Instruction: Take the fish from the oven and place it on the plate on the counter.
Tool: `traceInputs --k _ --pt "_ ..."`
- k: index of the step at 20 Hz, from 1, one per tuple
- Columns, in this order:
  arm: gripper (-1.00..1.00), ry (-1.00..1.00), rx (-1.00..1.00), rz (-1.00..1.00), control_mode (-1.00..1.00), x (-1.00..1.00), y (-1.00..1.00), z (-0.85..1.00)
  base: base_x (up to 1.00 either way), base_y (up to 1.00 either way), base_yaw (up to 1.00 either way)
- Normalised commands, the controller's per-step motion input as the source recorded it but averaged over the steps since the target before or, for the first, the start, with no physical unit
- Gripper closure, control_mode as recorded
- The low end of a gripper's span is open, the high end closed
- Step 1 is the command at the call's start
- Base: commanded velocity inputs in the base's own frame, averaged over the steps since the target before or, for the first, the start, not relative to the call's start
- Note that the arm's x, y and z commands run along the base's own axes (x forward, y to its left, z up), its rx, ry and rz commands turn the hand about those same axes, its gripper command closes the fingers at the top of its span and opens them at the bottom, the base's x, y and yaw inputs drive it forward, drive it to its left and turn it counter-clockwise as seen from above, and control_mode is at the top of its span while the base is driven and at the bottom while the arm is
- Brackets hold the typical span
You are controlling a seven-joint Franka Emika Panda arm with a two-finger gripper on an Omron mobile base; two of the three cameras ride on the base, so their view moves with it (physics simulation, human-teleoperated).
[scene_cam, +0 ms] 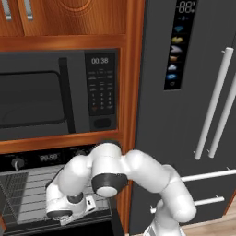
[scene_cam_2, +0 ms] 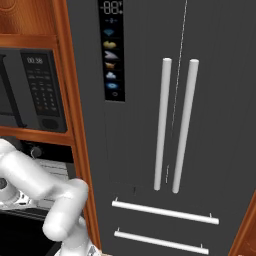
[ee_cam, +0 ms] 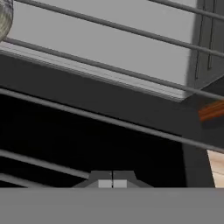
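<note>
While the arm reaches low into the open oven [scene_cam: 27, 193] at the lower left of the left base view, the scene reads as follows.

Progress: early, by my judgement; nothing shows the fish lifted out, and no plate or tabletop is in sight, so the grasp, the carry and the placing all seem left to do.

Fish: I cannot say for sure where it is; a pale rounded shape at the upper left corner of the hand view may be part of it, too cropped to tell.

End effector [ee_cam: 112, 183]: at the bottom centre of the hand view its two tips sit pressed together, narrow, with nothing between them.

Racks: grey wire bars [ee_cam: 109, 68] cross the hand view diagonally, over a dark oven floor.

Arm position: the wrist hangs over the oven rack [scene_cam: 32, 196] in the left base view.

Writing: the microwave [scene_cam: 55, 94] display reads 00:38; the oven's small display shows digits too blurred to read; the fridge [scene_cam_2: 165, 100] panel reads 88 at the top, above a column of small icons.
</note>
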Motion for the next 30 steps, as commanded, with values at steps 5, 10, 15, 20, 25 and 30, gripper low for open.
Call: traceInputs --k 5,10,15,20,25,30 --pt "1.00 -0.12 0.13 -0.04 -1.00 -0.58 0.00 0.85 0.00 0.00 0.00" --pt "1.00 0.00 0.21 -0.03 -1.00 -0.10 0.22 0.91 0.00 0.00 0.00" --pt "1.00 0.05 0.01 -0.12 -1.00 0.00 0.74 0.38 0.00 0.00 0.00" --pt "1.00 -0.16 0.01 -0.33 -1.00 -0.16 0.69 0.06 0.00 0.00 0.00" --pt "1.00 0.11 0.17 -0.18 -1.00 -0.01 0.48 0.27 0.00 0.00 0.00" --pt "1.00 0.25 0.04 0.00 -1.00 0.00 0.28 0.07 0.00 0.00 0.00"
